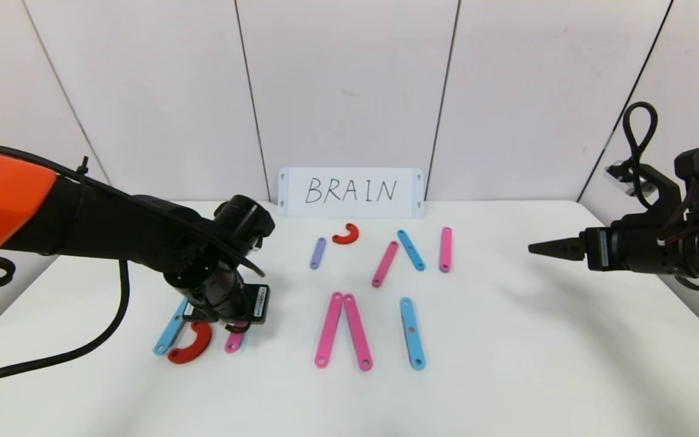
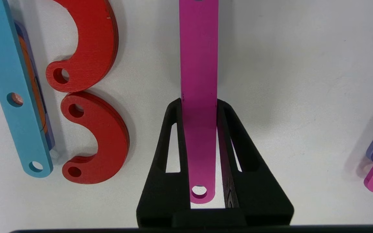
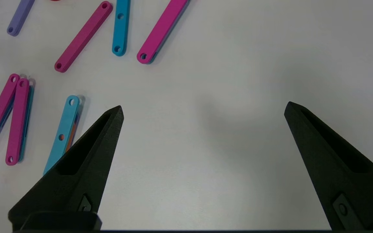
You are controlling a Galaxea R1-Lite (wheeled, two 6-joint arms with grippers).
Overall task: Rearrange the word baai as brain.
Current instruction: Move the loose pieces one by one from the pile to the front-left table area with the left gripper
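Left wrist view shows the left gripper [image 2: 199, 152] pressed together on a pink bar [image 2: 198, 64], with one black finger [image 2: 168, 142] on each long edge. The bar lies just beside the two red C-curves [image 2: 96, 136] and the blue bar [image 2: 11, 87] that form the letter B at the near left of the white table [image 1: 537, 340]. I judge that this bar should become the upright stem of the R. To do it well, set it down here and let go, so that the curves beside it are not pushed. The right gripper [image 3: 202, 110] hovers with its fingers spread wide over bare table at the right, idle. The card reading BRAIN [image 1: 351, 192] stands against the back wall.
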